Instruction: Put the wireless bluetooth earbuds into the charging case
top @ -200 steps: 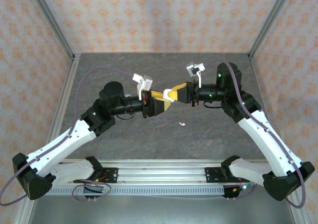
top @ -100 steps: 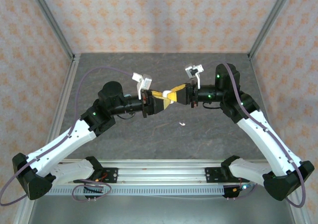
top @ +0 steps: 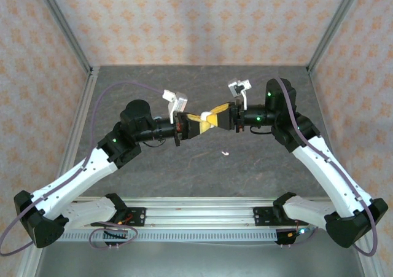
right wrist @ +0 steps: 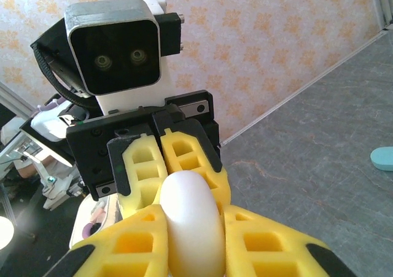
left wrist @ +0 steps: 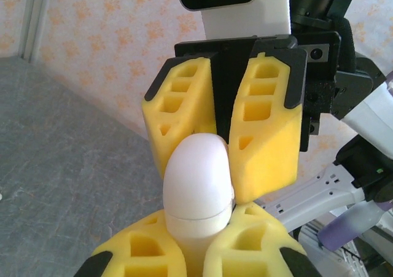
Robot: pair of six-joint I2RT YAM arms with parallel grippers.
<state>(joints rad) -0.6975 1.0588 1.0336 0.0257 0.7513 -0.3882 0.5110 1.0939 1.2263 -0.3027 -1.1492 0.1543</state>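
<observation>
The left fingers [left wrist: 144,252] squeeze the white case [left wrist: 198,179] up in the air. The right fingers [right wrist: 264,240] grip it too.

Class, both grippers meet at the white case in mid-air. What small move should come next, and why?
Probably the right gripper should open wide and back away: the left gripper is shut on the white case, so it looks able to carry it alone.
</observation>
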